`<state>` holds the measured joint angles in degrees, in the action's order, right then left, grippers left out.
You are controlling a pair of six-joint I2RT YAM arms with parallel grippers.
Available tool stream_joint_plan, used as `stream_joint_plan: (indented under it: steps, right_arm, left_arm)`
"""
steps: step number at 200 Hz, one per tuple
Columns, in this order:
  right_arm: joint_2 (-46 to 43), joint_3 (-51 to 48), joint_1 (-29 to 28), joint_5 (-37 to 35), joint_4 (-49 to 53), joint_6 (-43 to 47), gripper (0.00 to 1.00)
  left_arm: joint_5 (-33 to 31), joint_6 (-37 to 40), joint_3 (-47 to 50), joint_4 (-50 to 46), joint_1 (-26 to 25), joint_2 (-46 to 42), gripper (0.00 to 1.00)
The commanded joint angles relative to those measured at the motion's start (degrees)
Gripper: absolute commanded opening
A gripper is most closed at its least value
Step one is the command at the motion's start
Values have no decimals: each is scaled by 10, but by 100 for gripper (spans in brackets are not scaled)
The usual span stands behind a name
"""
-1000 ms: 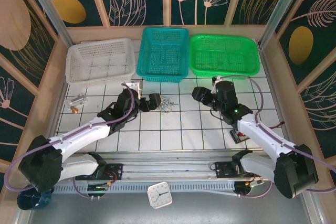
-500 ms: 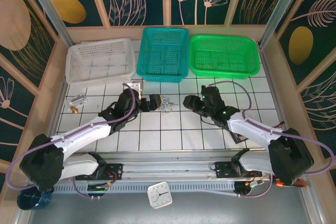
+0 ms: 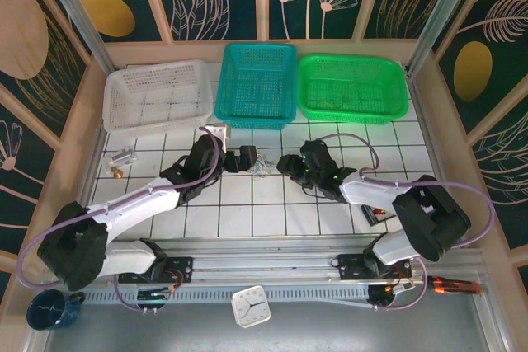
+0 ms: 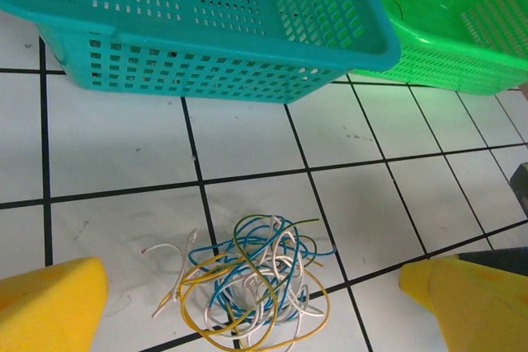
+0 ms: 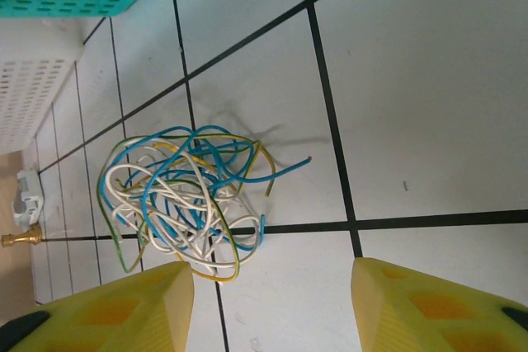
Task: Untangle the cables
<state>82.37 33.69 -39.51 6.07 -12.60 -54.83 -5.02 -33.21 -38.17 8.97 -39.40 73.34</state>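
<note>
Small tangle of thin white, blue and yellow cables (image 3: 261, 164) on white tiled table (image 3: 247, 212), just 6 o'clock of teal perforated plastic basket (image 3: 256, 84). Nothing separated yet: all strands looped in one knot, a few loose ends poking out. Whole job left.

Left gripper (image 3: 240, 158) at tangle's 9 o'clock, jaws full wide, empty. Right gripper (image 3: 288, 164) at 3 o'clock, yellow pads (image 5: 107, 307) parted, nothing between them, tangle just ahead.

Hard to make out: strand count, which wire crosses which. Thin yellowish line inside green perforated plastic basket (image 4: 445, 30), cable or not, can't tell.

Glossy plastic-sheathed cables (image 4: 256, 286) on smooth tiled table (image 4: 107, 133).
</note>
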Motion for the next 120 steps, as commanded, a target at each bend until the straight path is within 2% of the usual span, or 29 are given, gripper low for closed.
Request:
stream_joint_plan:
  steps: [1,58,83,120]
  right_arm:
    - [5,18,-6,6,-24,5,53]
    - [-11,44,-1,7,-2,71,49]
    - [5,69,0,21,-7,106,43]
    - [46,101,0,27,-18,120,42]
  left_arm:
    - [-2,5,-16,17,-2,22,99]
    - [-4,-12,-26,26,-2,78,99]
    - [-13,-17,-20,20,-2,75,99]
    - [-36,-18,-7,16,-2,57,99]
